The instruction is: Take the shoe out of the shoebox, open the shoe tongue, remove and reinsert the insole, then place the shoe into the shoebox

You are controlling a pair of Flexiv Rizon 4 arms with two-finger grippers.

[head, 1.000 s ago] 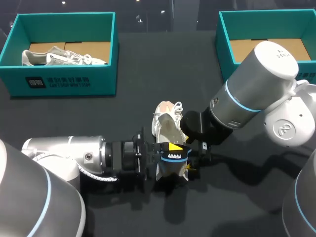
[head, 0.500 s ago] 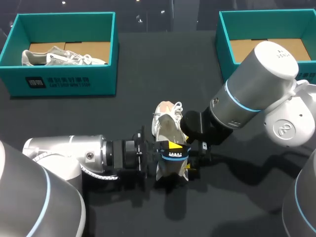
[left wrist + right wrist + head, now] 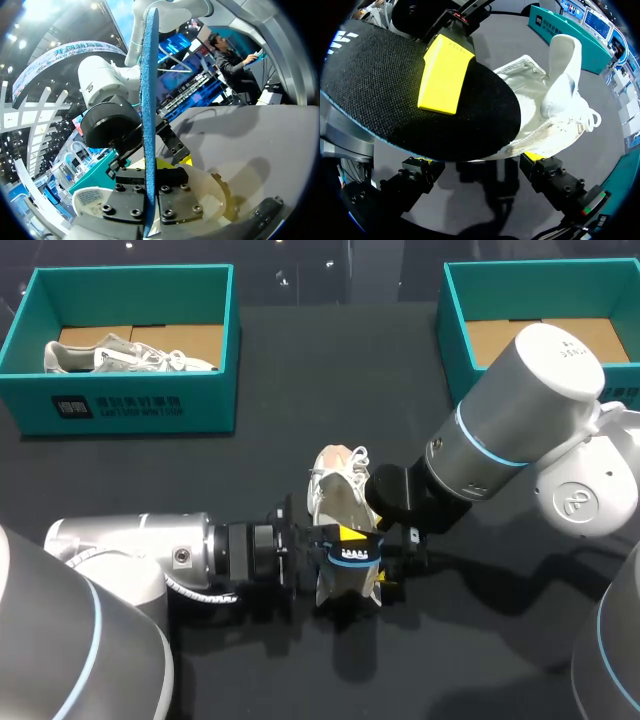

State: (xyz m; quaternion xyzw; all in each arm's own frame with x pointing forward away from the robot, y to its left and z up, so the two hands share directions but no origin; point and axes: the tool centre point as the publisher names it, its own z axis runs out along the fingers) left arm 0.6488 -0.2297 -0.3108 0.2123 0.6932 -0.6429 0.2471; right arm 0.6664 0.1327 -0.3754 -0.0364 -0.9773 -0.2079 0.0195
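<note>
Head view, my left gripper [image 3: 345, 545] clamping the insole [image 3: 352, 558] at the white shoe [image 3: 335, 485]'s 6 o'clock, my right gripper [image 3: 400, 565] sitting at 4 o'clock, grip I cannot tell.

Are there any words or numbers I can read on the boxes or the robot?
left shoebox: white print on its front wall, too blurred to read.
right arm: tiny dark marks on its round end cap, too small to read.
shoe and insole: print visible, too small to read.

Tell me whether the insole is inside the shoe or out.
Mostly out: the insole lies exposed in the left gripper, by the shoe; whether its tip is inside, cannot tell.
</note>
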